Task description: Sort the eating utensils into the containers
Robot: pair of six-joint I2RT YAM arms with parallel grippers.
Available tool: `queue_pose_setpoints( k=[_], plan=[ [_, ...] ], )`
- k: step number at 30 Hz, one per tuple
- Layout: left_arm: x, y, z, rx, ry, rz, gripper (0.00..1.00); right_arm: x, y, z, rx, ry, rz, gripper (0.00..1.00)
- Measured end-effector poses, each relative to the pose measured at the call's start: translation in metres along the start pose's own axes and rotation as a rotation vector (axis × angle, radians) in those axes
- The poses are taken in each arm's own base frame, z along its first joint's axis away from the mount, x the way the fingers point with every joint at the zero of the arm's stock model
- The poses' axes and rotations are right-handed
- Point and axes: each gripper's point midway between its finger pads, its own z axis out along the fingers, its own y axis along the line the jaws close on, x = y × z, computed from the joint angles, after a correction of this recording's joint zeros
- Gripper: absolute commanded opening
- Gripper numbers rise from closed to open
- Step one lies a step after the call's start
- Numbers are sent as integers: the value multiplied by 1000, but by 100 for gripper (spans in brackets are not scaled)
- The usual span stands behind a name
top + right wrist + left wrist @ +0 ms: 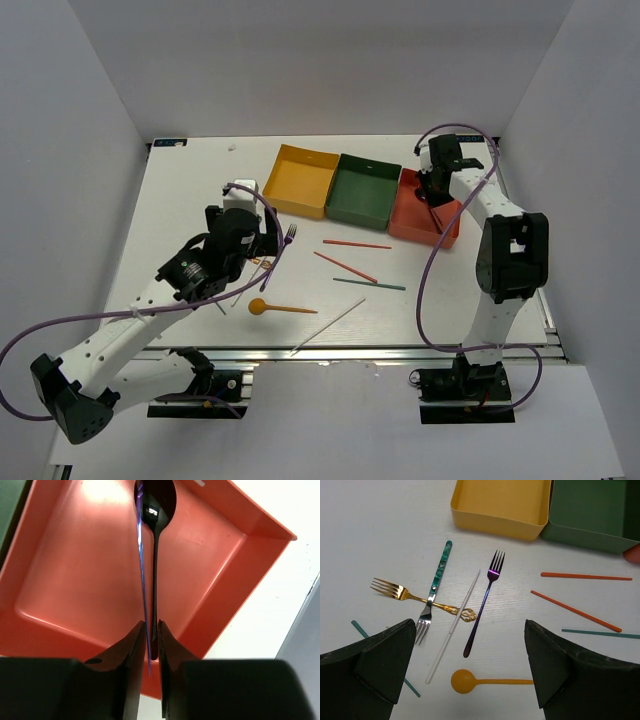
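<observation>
Red-orange plastic fills the right wrist view. The red tray (75, 580) lies beneath the right gripper (151, 627), which is clamped on a thin utensil, with the black spoon (155, 570) lying on the tray floor. A violet-blue strip (141, 555) is pinched alongside the spoon's handle; it is this second utensil seen edge-on. Nothing else is seen in this tray.

The yellow tray (495, 524) and the green tray (585, 536) are shown bare wherever their insides are visible. The task is therefore judged to be under way but still early: the black spoon is already in the tray and one delivery is in hand, with only the release outstanding.

The left gripper (469, 630) hangs with its jaws spread wide and nothing between them. It is placed above a cluster on the tabletop (190, 200):

- The gold fork (410, 596) is crossed by the silver fork (436, 582).
- The pale chopstick (454, 624) and the purple fork (484, 602) lie just beside them.
- The orange spoon (480, 681) lies nearer the arm.

Further right, two red chopsticks (585, 576) and a green chopstick (600, 634) lie apart from one another. A second pale chopstick (330, 325) is seen near the front edge. All of these are left to be sorted.
</observation>
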Motion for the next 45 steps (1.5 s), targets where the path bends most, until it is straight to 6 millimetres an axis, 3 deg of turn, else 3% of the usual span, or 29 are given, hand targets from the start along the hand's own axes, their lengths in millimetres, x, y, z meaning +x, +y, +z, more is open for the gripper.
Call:
queue_pose_setpoints(
  k=[2, 4, 8, 9, 10, 14, 17, 19, 21, 24, 28, 31, 35, 37, 42, 45],
  plan=[
    [1, -1, 1, 4, 5, 2, 98, 3, -1, 0, 7, 9, -3, 35],
    [3, -2, 2, 5, 12, 6, 98, 6, -2, -1, 17, 16, 0, 60],
    [5, -4, 6, 1, 25, 14, 98, 6, -5, -11, 27, 3, 9, 63],
    [4, -5, 7, 0, 27, 16, 98, 2, -6, -17, 30, -11, 16, 69],
    [3, -6, 8, -1, 31, 19, 98, -2, -6, -25, 29, -35, 38, 89],
    [2, -14, 19, -9, 57, 39, 98, -33, -5, -85, 22, -206, 140, 89],
    [13, -21, 36, -8, 122, 71, 98, -62, 11, -158, -57, -478, 245, 89],
    [26, -24, 50, 6, 188, 76, 98, -63, 31, -202, -173, -629, 271, 89],
    [41, -24, 63, 29, 260, 64, 97, -53, 54, -229, -299, -726, 278, 89],
    [56, -19, 72, 12, 328, 27, 97, -30, 80, -231, -419, -720, 296, 89],
    [67, -8, 65, -91, 370, -82, 97, 3, 110, -194, -451, -577, 295, 89],
    [62, 13, 53, -223, 334, -183, 98, 20, 149, -184, -515, -490, 177, 89],
    [44, 54, 30, -381, 236, -273, 98, 36, 232, -182, -656, -409, -79, 89],
    [33, 86, 24, -466, 196, -329, 98, 45, 273, -181, -699, -382, -213, 89],
    [28, 193, 10, -763, 135, -500, 98, 72, 365, -186, -806, -394, -512, 83],
    [32, 211, -7, -810, 82, -513, 98, 76, 414, -187, -846, -399, -653, 77]
  ],
)
